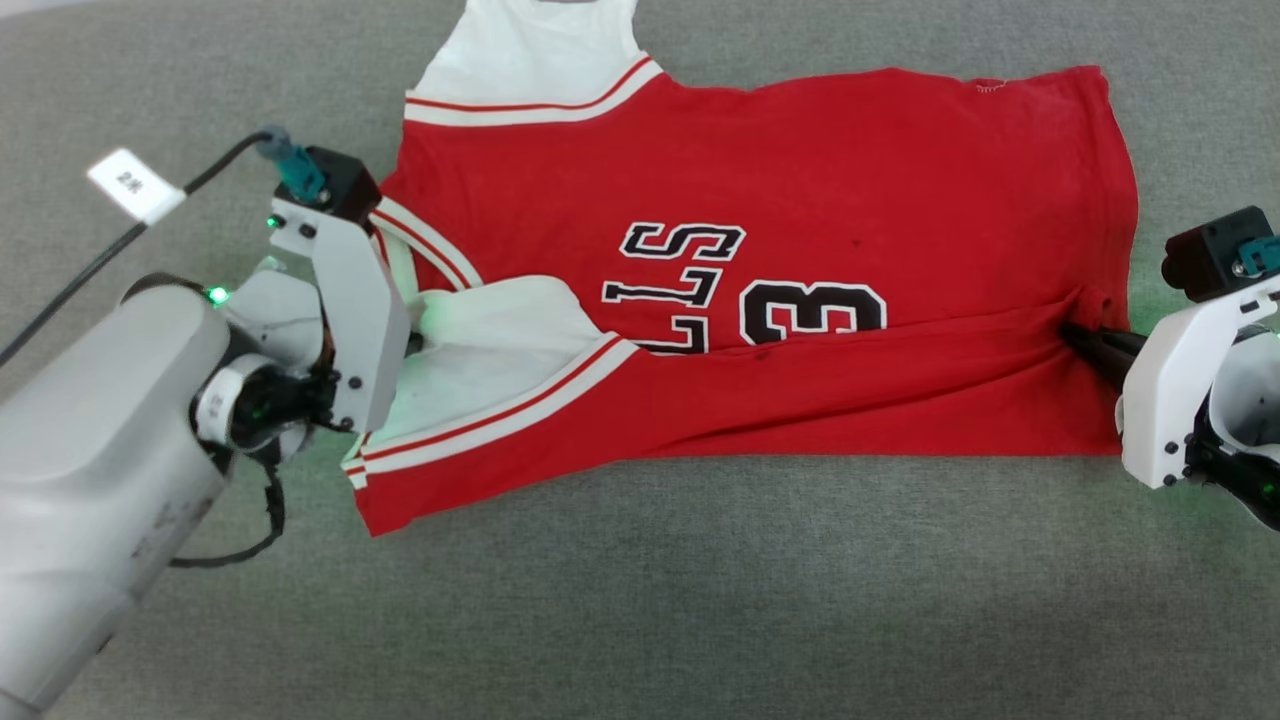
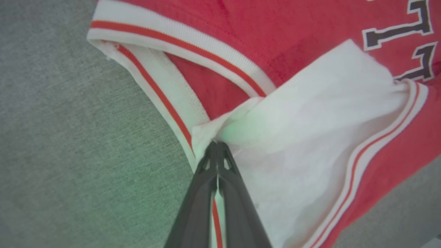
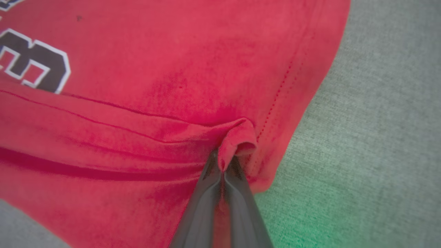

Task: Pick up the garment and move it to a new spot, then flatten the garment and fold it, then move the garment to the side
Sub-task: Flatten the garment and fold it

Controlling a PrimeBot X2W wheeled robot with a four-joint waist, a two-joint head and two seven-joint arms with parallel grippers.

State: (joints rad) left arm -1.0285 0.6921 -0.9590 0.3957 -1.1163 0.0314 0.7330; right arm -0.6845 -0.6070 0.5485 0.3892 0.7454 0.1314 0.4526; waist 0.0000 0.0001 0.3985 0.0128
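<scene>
Looked like robotics lab or test bench; not certain. Signs: flat work surface [image 1: 700,600] covered in plain grey woven cloth, garment [image 1: 800,170] spread on it; black cable [image 1: 222,162] trailed across cloth, carrying white printed label tag [image 1: 135,186]; pale left forearm [image 1: 90,470] showed exposed wiring and green indicator lights [image 1: 216,295].

On my screens the garment [image 1: 800,160] reads as soft, matt knit cloth. Its striped trim is ribbed, the white sleeve fabric looks thinner, and the black print looks flatter and smoother than the weave around it. The surface [image 1: 700,600] is grey woven fabric, coarse-grained and matt. The left hand [image 2: 217,146] and right hand [image 3: 224,165] have dark, matt, plastic-looking fingers. The wrist bracket [image 1: 350,310] looks like smooth white plastic, and the forearm shell [image 1: 90,450] is pale grey with a dull sheen.
</scene>
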